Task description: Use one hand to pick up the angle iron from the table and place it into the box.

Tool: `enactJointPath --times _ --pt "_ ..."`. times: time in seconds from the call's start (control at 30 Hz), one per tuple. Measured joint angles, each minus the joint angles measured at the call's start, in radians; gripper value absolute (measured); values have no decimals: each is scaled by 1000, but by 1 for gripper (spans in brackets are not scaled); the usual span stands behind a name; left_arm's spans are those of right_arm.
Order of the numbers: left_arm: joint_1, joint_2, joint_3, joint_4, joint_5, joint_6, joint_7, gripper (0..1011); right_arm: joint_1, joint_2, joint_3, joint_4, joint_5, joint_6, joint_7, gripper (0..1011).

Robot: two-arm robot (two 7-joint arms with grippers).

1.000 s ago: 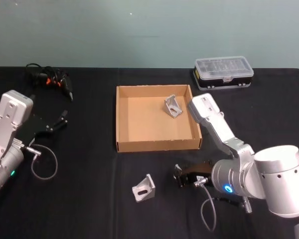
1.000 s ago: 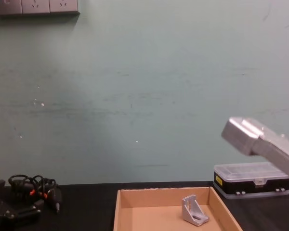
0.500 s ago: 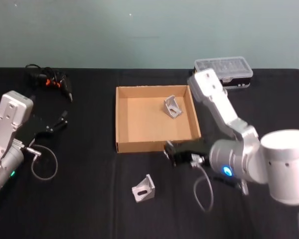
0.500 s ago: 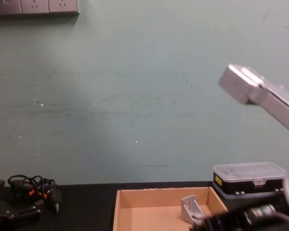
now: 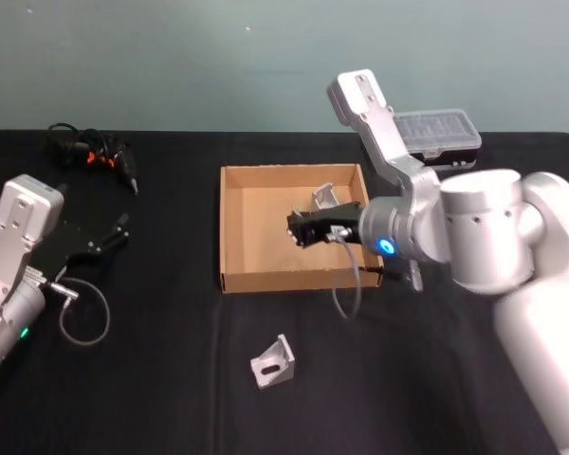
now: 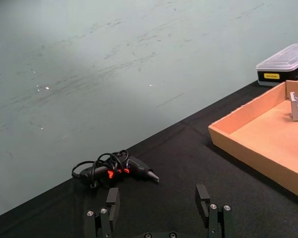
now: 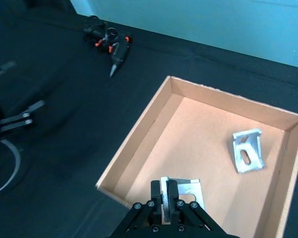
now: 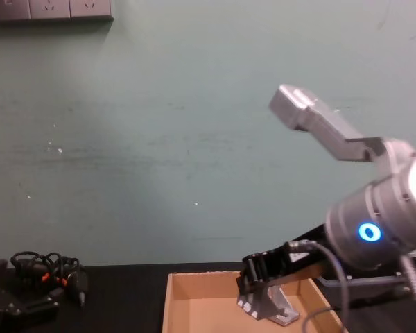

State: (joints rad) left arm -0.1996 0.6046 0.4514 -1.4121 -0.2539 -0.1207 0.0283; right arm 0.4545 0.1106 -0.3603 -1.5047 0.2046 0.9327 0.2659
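- While hovering over the box [image 5: 299, 278], the right claw [image 5: 296, 230] is clenched on an angle iron [image 7: 191, 191].
- Second angle iron [image 5: 272, 360] lies on the desk [image 5: 152, 379], well apart.
- Left claw [image 6: 158, 209] parked, spread.

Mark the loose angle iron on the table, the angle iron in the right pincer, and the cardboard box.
loose angle iron [image 5: 273, 362], head view, middle of the bracket.
gripped angle iron [image 7: 188, 188], right wrist view, its flat plate.
cardboard box [image 5: 284, 279], head view, front wall.

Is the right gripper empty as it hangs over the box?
No, the right gripper is shut on an angle iron above the box.
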Motion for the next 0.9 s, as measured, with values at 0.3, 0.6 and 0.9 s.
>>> enactJointPath --times 0.3,0.6,0.9 --pt "0 0 0 0 0 0 0 1000 148 -78 -17 280 -45 -97 -7 86" --pt "0 0 0 0 0 0 0 1000 232 -128 -22 456 -77 -171 -9 86" --pt "0 0 0 0 0 0 0 1000 269 -157 -12 550 -98 -201 -13 86"
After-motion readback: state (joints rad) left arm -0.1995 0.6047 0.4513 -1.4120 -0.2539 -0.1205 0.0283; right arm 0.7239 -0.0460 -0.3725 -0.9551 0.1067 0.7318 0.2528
